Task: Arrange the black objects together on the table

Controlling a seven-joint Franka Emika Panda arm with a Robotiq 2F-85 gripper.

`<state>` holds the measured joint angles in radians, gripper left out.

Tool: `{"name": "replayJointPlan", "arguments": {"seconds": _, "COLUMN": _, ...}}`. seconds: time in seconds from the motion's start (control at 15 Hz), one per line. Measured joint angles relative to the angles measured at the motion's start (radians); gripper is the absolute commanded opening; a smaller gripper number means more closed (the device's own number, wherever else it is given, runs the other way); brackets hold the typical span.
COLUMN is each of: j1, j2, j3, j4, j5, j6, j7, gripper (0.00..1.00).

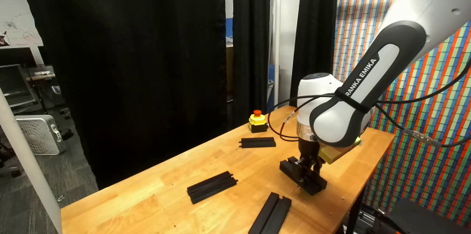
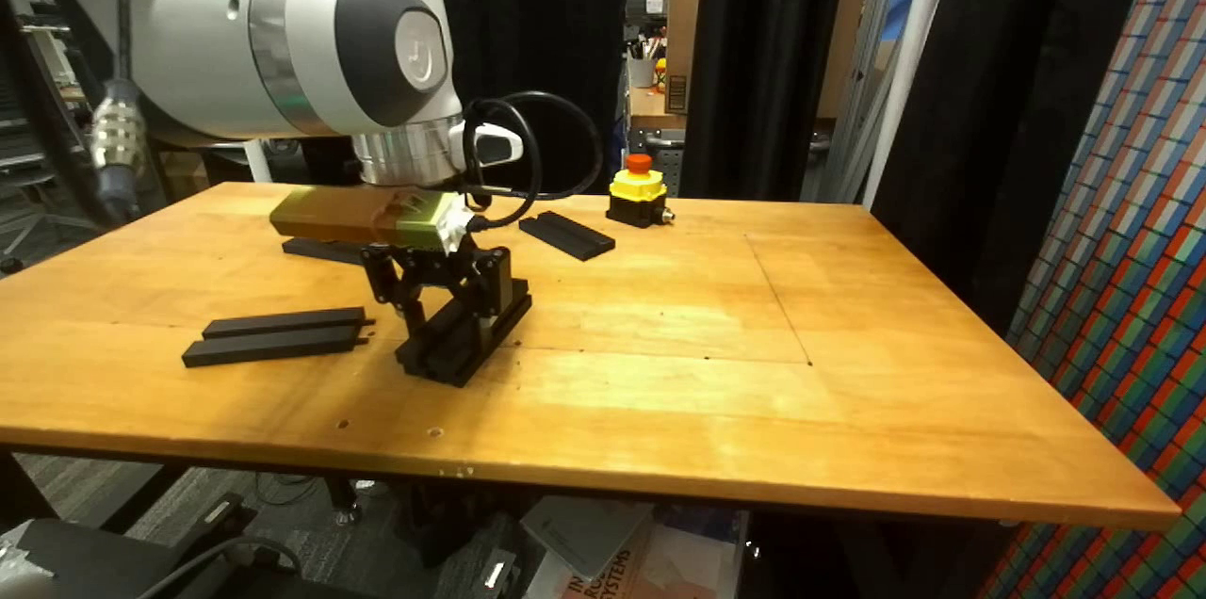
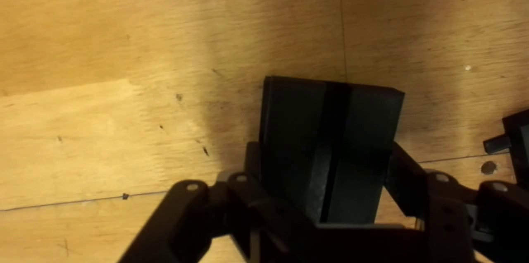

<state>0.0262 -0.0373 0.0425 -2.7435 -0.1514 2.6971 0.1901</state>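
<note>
Gathering, we judged: the gripper (image 3: pixel 323 165) clamped a black bar (image 3: pixel 299 130) widthwise. It probably needed releasing on the table next.

We see a white arm (image 1: pixel 438 3) with grey plugs (image 1: pixel 455 11) and rounded dark grey trim (image 1: pixel 404 31), where white letters (image 1: pixel 363 74) read "RANKA EMIKA" beside a black strap (image 1: pixel 352 101). A dark cap (image 2: pixel 364 34) bears a pale badge (image 2: pixel 419 50). In an exterior view, black cables (image 2: pixel 538 168) loop right of a silver collar (image 2: pixel 405 153). We note a gold-and-green box (image 2: pixel 353 215) with a crumpled white end (image 2: pixel 455 217), a silver connector (image 2: pixel 120 123), and a black jointed gripper (image 2: pixel 449 326) with pale screw heads (image 3: pixel 192 187).
</note>
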Motion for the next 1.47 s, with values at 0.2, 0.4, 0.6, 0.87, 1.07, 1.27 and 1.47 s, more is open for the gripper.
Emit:
{"name": "replayJointPlan", "arguments": {"seconds": 0.2, "j1": 0.000, "j2": 0.001, "j3": -0.002, "j4": 0.002, "j5": 0.000, "j6": 0.000, "j7": -0.008, "gripper": 0.47}}
{"name": "replayJointPlan", "arguments": {"seconds": 0.4, "j1": 0.000, "j2": 0.005, "j3": -0.004, "j4": 0.005, "j5": 0.000, "j6": 0.000, "j7": -0.016, "gripper": 1.00}}
{"name": "replayJointPlan", "arguments": {"seconds": 0.6, "j1": 0.000, "j2": 0.015, "j3": -0.009, "j4": 0.010, "j5": 0.000, "j6": 0.000, "j7": -0.019, "gripper": 1.00}}
{"name": "replayJointPlan", "arguments": {"seconds": 0.87, "j1": 0.000, "j2": 0.022, "j3": -0.013, "j4": 0.017, "j5": 0.000, "j6": 0.000, "j7": -0.023, "gripper": 1.00}}
{"name": "replayJointPlan", "arguments": {"seconds": 1.07, "j1": 0.000, "j2": 0.009, "j3": -0.010, "j4": 0.026, "j5": -0.001, "j6": -0.002, "j7": -0.023, "gripper": 1.00}}
{"name": "replayJointPlan", "arguments": {"seconds": 1.27, "j1": 0.001, "j2": -0.027, "j3": -0.001, "j4": 0.047, "j5": -0.007, "j6": -0.013, "j7": -0.023, "gripper": 1.00}}
{"name": "replayJointPlan", "arguments": {"seconds": 1.47, "j1": 0.002, "j2": -0.050, "j3": 0.009, "j4": 0.097, "j5": -0.045, "j6": -0.044, "j7": -0.050, "gripper": 1.00}}
